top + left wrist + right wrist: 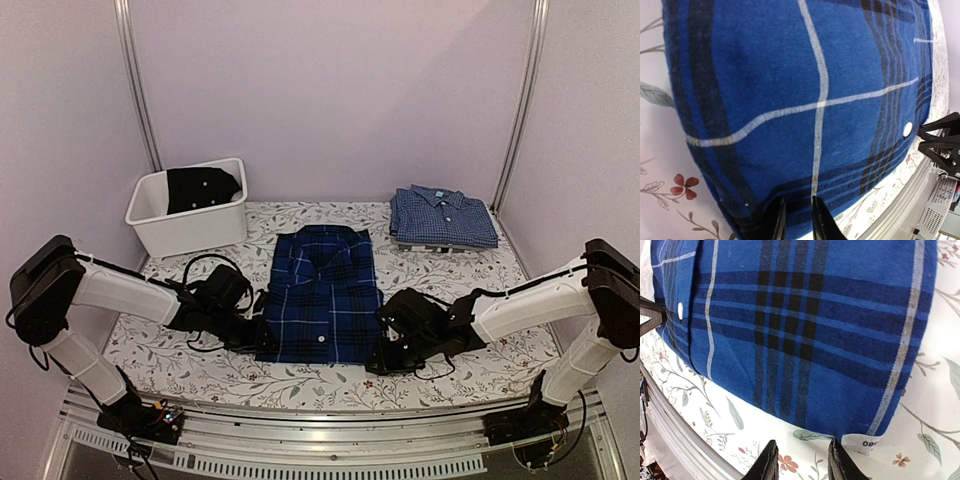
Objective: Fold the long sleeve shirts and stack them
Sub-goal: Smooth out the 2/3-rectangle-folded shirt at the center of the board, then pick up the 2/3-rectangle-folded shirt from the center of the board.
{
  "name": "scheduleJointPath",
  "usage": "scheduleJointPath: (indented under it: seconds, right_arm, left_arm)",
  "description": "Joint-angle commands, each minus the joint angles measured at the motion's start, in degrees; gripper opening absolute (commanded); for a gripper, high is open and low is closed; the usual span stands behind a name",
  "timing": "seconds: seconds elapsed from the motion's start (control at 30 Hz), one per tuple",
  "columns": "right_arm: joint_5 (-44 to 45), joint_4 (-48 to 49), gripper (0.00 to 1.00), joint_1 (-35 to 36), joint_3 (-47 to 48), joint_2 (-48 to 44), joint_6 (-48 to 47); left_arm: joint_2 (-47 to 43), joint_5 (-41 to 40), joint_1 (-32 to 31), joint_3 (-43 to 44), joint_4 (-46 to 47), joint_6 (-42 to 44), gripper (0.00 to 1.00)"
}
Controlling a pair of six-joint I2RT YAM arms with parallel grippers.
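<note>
Progress well along: folding apparently finished for one shirt, stacking not yet done. Navy and royal-blue plaid shirt (322, 295) with thin white lines, lying as a tidy rectangle on the desk (470, 300), midway between the left and right edges and nearer the front edge than the back, collar toward the back, sleeves tucked out of sight. Lighter blue fine-checked shirt (442, 217) folded, collar up, resting by the back right corner, well apart from the plaid one; possibly sitting on another folded layer, too unclear to say. Over at the back left corner, white bin (190, 232) with a dark garment (203, 187) inside, perhaps one more shirt awaiting its turn. Left end effector (262, 342) down at the plaid shirt's front left corner, fingers (776, 222) nearly together over the hem; cannot tell if nipping cloth or merely resting on it. Right end effector (382, 358) at the front right corner, fingers (769, 462) parted with only flowered desk cover in the gap, nothing grasped, tips just short of the hem beside a white label (867, 444). Judged remaining: folding the plaid shirt's hem end up toward the collar, carrying it onto the checked one without spoiling the fold, then dealing with the bin's contents.
</note>
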Motion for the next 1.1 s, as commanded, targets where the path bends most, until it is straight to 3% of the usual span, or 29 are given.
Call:
scheduleJointPath:
  seconds: [0.0,0.27,0.6,1.07]
  right_arm:
    - [-0.04,-0.86,0.34,-1.01,-2.12,-2.26,2.33]
    - [0.76,-2.65,0.34,-3.05,-4.74,-10.67,3.75]
    - [-1.95,1.24,0.33,-5.14,-6.41,-8.64,3.53]
    - [-2.79,5.24,0.32,-5.79,-9.10,-6.57,4.51]
  left_arm:
    - [1.49,-1.20,-0.20,-0.52,-4.28,0.67,0.19]
    - [-5.34,-1.81,0.06,0.78,-8.47,1.30,0.21]
    - [-13.21,-1.74,2.90,-4.47,-12.08,1.32,0.26]
    - [-10.18,0.50,2.97,-7.45,-5.40,0.17,0.31]
